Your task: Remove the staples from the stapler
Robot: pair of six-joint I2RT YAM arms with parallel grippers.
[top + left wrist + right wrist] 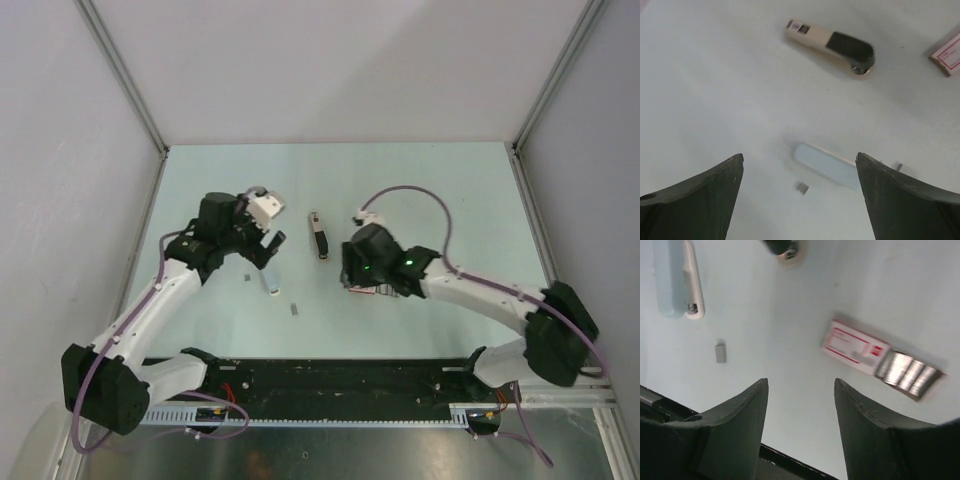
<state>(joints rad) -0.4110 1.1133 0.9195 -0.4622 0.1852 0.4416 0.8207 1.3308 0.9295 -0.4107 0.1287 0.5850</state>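
The pale-blue and white stapler (268, 283) lies flat on the table left of centre. In the left wrist view this stapler (827, 165) sits just beyond my open left gripper (800, 157), which holds nothing. A tiny grey strip of staples (802, 187) lies beside it, and a second strip (898, 166) shows near its other end. From above, the left gripper (268, 248) hovers just behind the stapler. My right gripper (801, 381) is open and empty over bare table, with the stapler (677, 280) and one staples strip (720, 353) off to its left.
A beige and black stapler (319, 235) lies at the table's middle. A red-and-white staple box (855, 346), with a grey block of staples (907, 372) slid out, rests under the right wrist (360, 265). The table's dark front edge (790, 460) is near.
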